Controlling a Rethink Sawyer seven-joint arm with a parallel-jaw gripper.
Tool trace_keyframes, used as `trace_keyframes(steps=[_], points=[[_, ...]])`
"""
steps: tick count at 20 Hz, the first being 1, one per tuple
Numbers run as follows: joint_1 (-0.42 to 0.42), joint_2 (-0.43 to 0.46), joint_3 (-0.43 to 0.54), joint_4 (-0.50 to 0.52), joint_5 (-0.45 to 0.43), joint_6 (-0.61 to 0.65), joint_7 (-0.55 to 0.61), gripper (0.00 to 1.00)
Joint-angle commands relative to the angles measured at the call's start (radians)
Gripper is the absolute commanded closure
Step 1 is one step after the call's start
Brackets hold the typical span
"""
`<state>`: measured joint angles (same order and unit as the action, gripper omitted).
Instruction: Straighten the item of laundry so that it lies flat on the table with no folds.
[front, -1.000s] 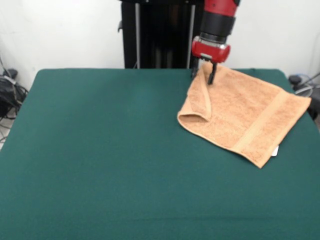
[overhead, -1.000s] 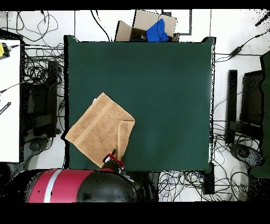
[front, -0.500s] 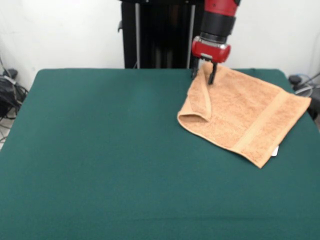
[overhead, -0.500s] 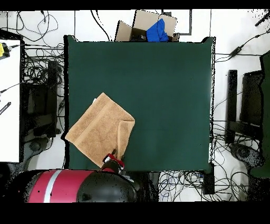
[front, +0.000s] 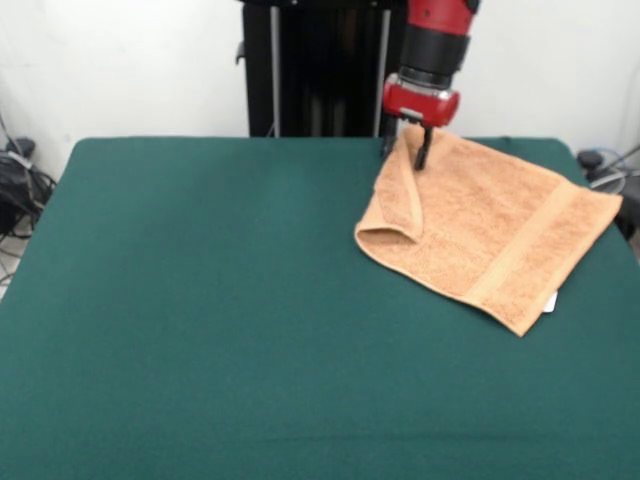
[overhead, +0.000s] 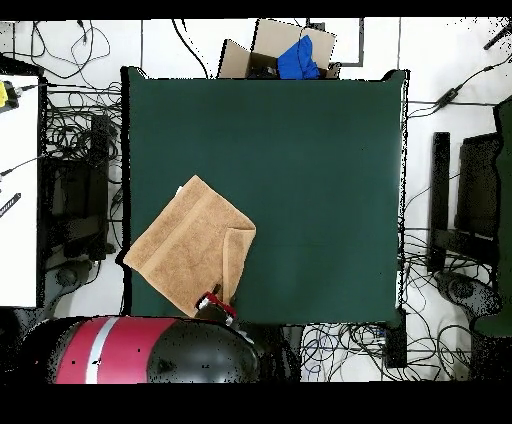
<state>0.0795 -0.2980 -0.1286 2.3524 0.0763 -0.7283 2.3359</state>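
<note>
The peach-orange item of laundry (front: 480, 215) lies on the green table (front: 200, 300) at its far right, with one side strip (front: 400, 200) folded over onto itself. A woven band (front: 525, 250) runs near its right edge, and a small white tag (front: 551, 300) peeks out beneath. My gripper (front: 406, 150) stands at the towel's far corner, open, one finger on each side of the raised corner. In the overhead view the towel (overhead: 185, 245) sits at the table's (overhead: 320, 180) lower left, and the gripper (overhead: 212, 300) is at its bottom corner.
A cardboard box with a blue cloth (overhead: 298, 57) stands beyond the table's top edge in the overhead view. Cables and dark equipment (overhead: 470, 200) lie on the floor around the table. The towel's right corner (front: 612, 203) reaches the table's right edge.
</note>
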Motion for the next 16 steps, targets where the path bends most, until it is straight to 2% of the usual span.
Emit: trace_keyframes(steps=[1,16], points=[[-0.015,0.064,0.055,-0.073,0.048,0.026,0.198,0.00],[-0.109,0.128,-0.029,-0.078,-0.095,-0.042,0.152,0.00]])
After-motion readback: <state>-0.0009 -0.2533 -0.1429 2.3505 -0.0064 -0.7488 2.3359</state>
